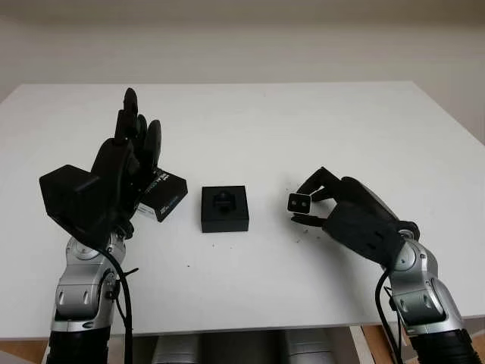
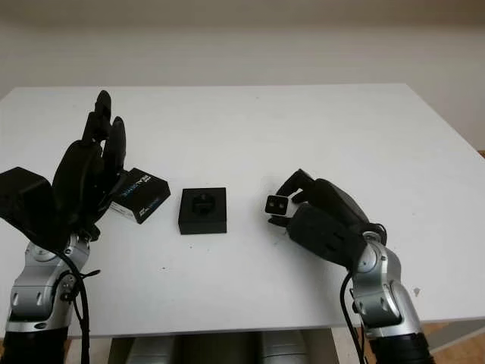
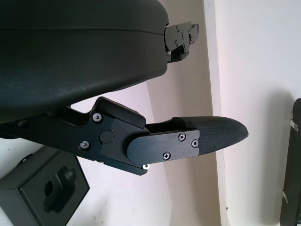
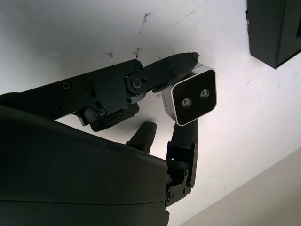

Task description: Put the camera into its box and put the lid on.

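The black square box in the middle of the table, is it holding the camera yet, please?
Not yet. The black square box shows its bare moulded recess, while the small silver-framed camera sits gripped in the right hand, beside the box.

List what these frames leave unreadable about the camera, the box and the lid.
- Camera: its rear and sides, covered by the right hand's fingers.
- Box: the depth of its cutout, too dark in the eye views.
- Lid: its left end, hidden behind the raised, open left hand; whether they touch is unclear.
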You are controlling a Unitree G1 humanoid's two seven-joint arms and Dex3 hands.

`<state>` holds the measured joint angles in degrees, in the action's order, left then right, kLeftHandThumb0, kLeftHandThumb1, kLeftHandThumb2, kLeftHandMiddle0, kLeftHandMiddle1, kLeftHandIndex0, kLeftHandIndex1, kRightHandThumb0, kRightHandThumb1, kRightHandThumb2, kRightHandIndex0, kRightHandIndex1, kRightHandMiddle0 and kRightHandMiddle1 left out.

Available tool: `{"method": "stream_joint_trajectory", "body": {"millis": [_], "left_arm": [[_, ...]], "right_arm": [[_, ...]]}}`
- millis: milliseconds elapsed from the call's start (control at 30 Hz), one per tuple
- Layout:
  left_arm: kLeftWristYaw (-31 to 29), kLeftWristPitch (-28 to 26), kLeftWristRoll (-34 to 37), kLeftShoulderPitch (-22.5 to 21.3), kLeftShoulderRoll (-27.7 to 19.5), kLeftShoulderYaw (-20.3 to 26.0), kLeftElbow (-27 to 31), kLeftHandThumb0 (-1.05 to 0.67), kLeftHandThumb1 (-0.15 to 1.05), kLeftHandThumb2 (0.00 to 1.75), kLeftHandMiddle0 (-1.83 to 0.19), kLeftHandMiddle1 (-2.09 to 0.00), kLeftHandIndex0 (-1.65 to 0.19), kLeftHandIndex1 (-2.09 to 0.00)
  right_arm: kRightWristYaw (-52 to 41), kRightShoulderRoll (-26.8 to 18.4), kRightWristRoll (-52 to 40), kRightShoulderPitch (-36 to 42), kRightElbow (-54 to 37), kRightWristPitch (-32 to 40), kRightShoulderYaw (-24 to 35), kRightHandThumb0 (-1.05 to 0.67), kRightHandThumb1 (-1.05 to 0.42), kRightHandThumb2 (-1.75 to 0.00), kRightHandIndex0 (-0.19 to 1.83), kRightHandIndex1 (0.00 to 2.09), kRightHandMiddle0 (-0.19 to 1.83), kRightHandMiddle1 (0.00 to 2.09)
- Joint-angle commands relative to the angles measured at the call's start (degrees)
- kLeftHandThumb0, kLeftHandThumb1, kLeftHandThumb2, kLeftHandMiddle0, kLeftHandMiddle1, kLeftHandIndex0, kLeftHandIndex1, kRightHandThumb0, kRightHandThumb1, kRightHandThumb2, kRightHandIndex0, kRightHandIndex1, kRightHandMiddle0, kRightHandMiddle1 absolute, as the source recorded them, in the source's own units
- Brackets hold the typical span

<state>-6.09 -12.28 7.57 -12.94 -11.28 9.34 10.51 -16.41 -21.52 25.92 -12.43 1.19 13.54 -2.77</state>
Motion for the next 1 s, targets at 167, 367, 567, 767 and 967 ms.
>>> {"method": "stream_joint_trajectory", "body": {"millis": [167,367,567,767,967], "left_arm": [[-0.17,0.07,-0.41,-0.31,-0.86,0.03,0.53,-0.81,1.05,0.57,0.19,0.00,0.19,0.00],[0.05,0.24,-0.52,-0.23,-0.42,0.05,0.34,-0.80,1.05,0.58,0.19,0.00,0.19,0.00],[0.11,-0.30,-0.09,-0.10,-0.30,0.40,0.42,-0.76,1.05,0.57,0.19,0.00,0.19,0.00],[-0.04,0.03,-0.01,-0.37,-0.25,0.34,-0.17,-0.76,1.05,0.57,0.19,0.00,0.19,0.00],[0.04,0.10,0.16,-0.19,0.04,0.33,-0.07,-0.76,1.05,0.57,0.19,0.00,0.19,0.00]], "right_arm": [[-0.28,-1.75,-4.27,-2.07,3.83,-3.93,-0.30,-0.47,-1.01,-0.06,0.29,0.32,0.37,1.56],[-1.33,-2.65,-8.31,-6.56,8.71,-12.12,-0.63,-0.47,-1.02,-0.06,0.24,0.12,0.32,1.47],[-0.35,-0.64,-12.64,-11.83,16.14,-21.29,-0.74,-0.48,-1.01,-0.05,0.20,0.07,0.37,1.43],[2.94,2.43,-13.15,-17.51,23.22,-27.96,-1.85,-0.50,-1.02,-0.06,0.20,0.06,0.38,1.41],[3.65,5.41,-13.52,-22.46,28.89,-28.06,-3.03,-0.53,-1.03,-0.06,0.21,0.06,0.40,1.41]]}}
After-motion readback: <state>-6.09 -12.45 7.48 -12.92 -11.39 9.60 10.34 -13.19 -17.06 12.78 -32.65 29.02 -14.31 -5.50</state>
